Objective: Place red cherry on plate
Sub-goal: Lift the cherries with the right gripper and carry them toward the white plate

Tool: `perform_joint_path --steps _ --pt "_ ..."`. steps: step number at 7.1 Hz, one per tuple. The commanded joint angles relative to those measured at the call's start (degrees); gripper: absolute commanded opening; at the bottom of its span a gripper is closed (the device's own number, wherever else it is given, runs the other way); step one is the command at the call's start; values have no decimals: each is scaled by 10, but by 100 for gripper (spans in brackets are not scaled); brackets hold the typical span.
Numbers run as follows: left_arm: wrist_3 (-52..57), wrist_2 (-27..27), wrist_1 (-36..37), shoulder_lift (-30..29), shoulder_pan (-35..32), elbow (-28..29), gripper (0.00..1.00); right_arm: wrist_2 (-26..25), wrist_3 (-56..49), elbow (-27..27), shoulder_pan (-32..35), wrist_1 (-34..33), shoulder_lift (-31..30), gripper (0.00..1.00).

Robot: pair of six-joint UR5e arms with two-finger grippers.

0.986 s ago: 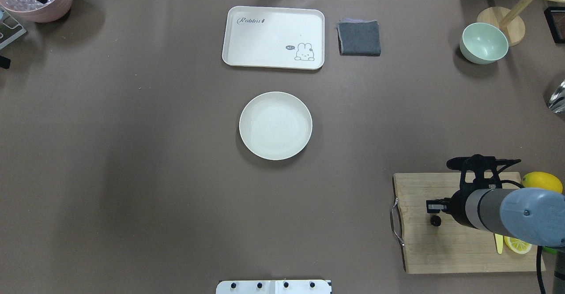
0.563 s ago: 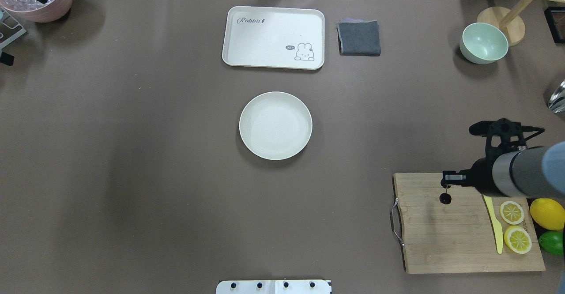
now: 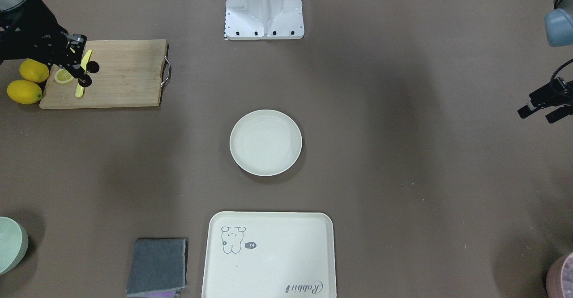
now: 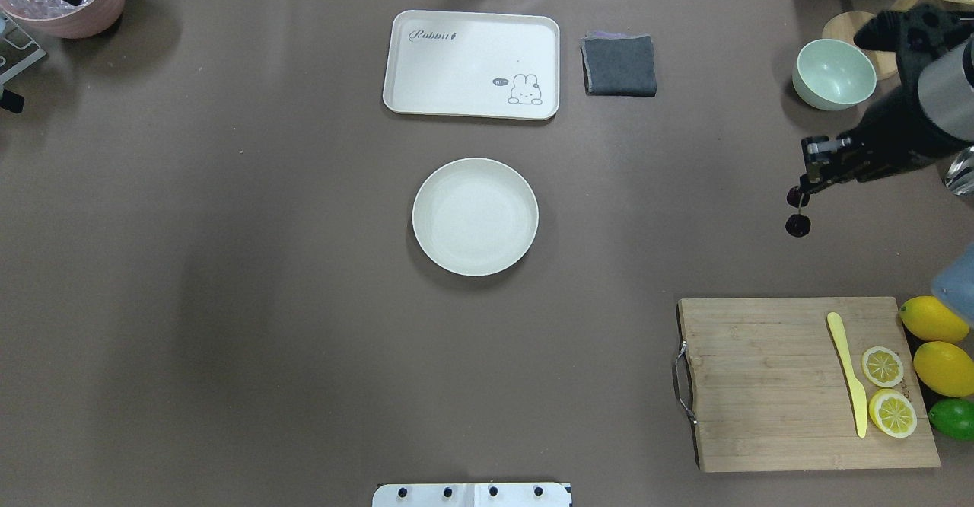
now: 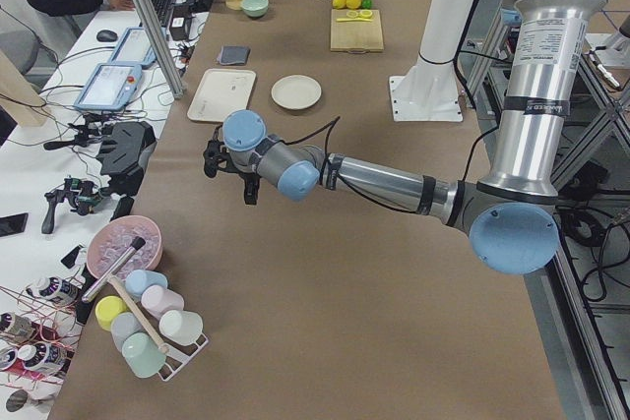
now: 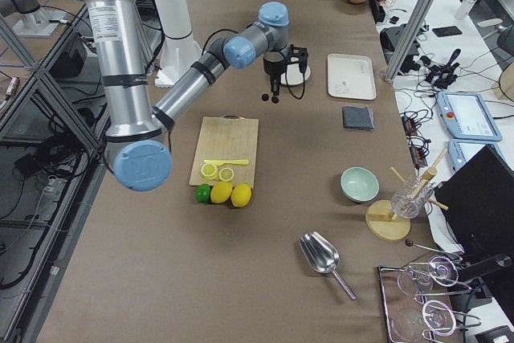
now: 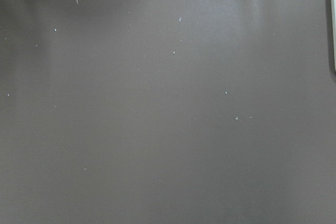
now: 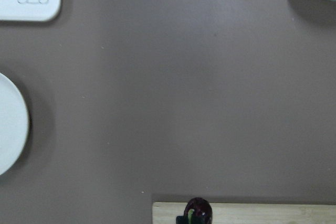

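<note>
The red cherry (image 4: 797, 225), two tiny dark fruits on one thin stem, hangs from my right gripper (image 4: 811, 180), which is shut on the stem high above the table's right side. In the front-facing view the cherry (image 3: 85, 81) dangles over the wooden board. The right wrist view shows the cherry (image 8: 198, 211) at its bottom edge and the plate (image 8: 8, 129) at its left edge. The round cream plate (image 4: 475, 216) sits empty at the table's middle, far left of the cherry. My left gripper (image 3: 535, 115) is open and empty near the table's left end.
A wooden cutting board (image 4: 761, 385) at the near right holds a yellow knife (image 4: 848, 374) and lemon slices (image 4: 883, 366), with lemons (image 4: 943, 368) beside it. A pale green bowl (image 4: 835, 73), a grey cloth (image 4: 619, 65) and a rabbit tray (image 4: 472, 64) lie along the far side.
My right gripper has risen from the cutting board with the cherry hanging from it, and in the overhead view it has shifted toward the far right. The plate has not moved.
</note>
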Motion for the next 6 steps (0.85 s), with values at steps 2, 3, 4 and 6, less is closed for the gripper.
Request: perform_joint_path --steps 2,3,4,6 --pt "3 15 0 -10 0 27 98 -41 1 -150 -39 -151 270 0" --pt "1 16 0 -9 0 27 98 -72 50 -198 -81 -147 317 0" --pt "0 17 0 -9 0 25 98 -112 107 -264 -125 -131 379 0" --pt "0 20 0 -8 -1 26 98 -171 190 -371 -198 8 401 0"
